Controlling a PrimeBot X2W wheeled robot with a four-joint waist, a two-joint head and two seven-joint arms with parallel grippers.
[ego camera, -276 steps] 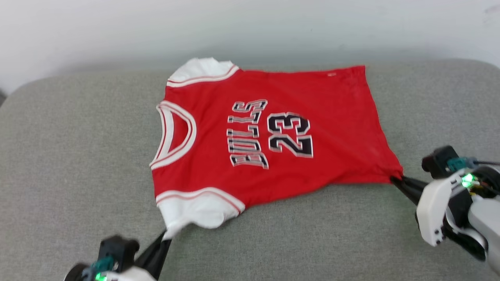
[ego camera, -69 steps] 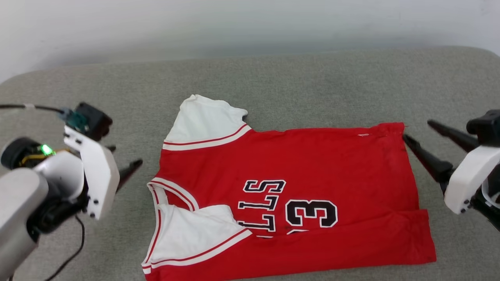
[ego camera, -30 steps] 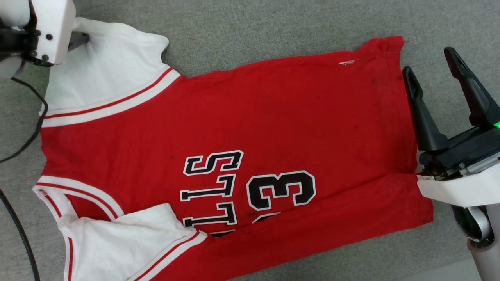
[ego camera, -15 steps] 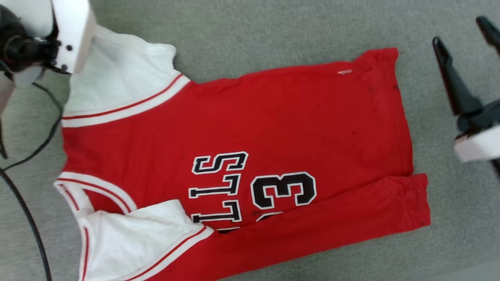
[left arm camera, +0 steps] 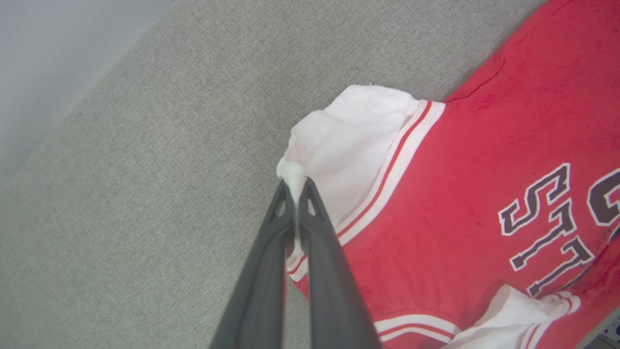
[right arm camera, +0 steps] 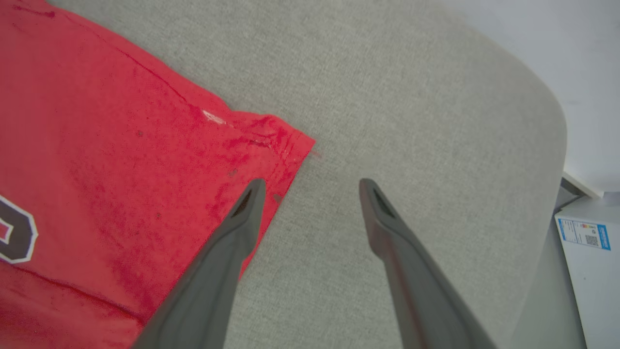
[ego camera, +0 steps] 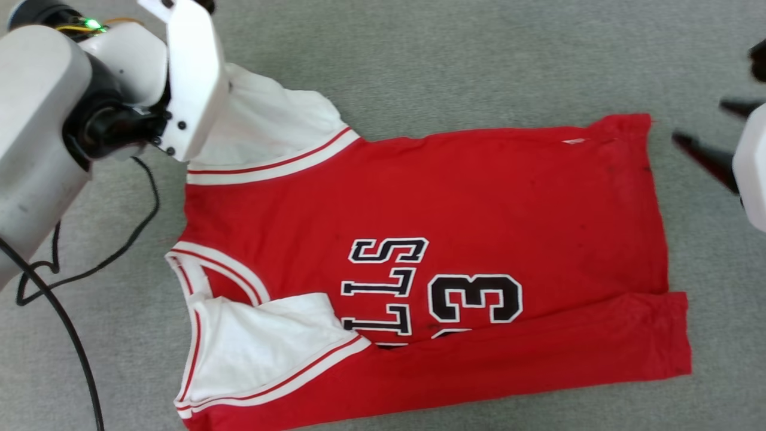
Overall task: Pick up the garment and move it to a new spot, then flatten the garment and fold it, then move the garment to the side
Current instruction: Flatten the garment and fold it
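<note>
The left end effector [left arm camera: 294,184] is pinched tight on the tip of the far white sleeve [left arm camera: 339,145]. A little bit of white cloth pokes up between its two dark fingers. The right end effector [right arm camera: 311,186] is wide open and holds nothing. It hangs just beside the far bottom corner of the garment [ego camera: 479,191], with one finger over the red hem. It does not touch. The garment lies spread on the grey surface [ego camera: 449,60], front up, neck toward the left arm. Its near long edge is folded over the front and hides part of the black letters [ego camera: 386,281]. The near sleeve [ego camera: 269,347] lies folded onto the chest. A black cable [ego camera: 72,336] trails by the left arm.
</note>
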